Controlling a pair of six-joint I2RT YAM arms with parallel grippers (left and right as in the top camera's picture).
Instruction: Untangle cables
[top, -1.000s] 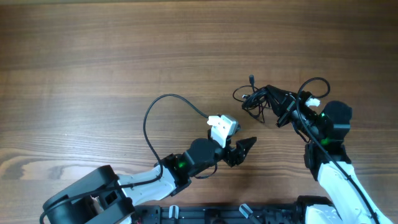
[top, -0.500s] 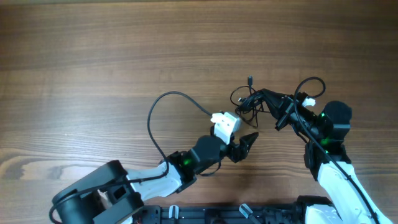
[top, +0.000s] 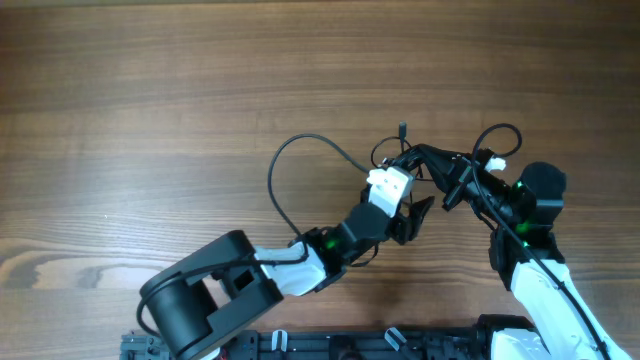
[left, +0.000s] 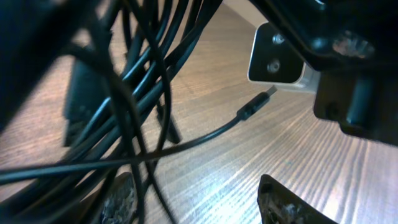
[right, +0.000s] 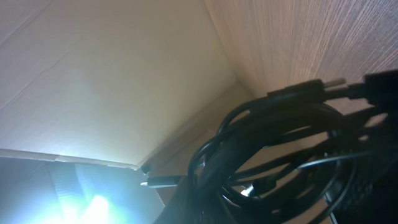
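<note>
The cables (top: 393, 160) are a small black bunch held well above the wooden table right of centre. My right gripper (top: 428, 156) reaches in from the right and is shut on the bunch. My left gripper (top: 417, 213) is open, just below and against the bunch. In the left wrist view the cables (left: 143, 93) fill the left side, some strands pass by the left fingertip, and a silver-tipped plug (left: 256, 104) hangs free between the open jaws (left: 202, 205). The right wrist view shows the cables (right: 280, 143) close up with a plug (right: 163, 182) sticking out to the left.
The left arm's thicker black wire (top: 283, 165) loops over the table left of the bunch. The two arms are close together, and the right gripper's body (left: 348, 74) fills the upper right of the left wrist view. The table (top: 150, 100) is bare wood elsewhere.
My left arm has swung right and up, bringing its open gripper to the bunch. My right gripper with the cables has shifted slightly to the left.
</note>
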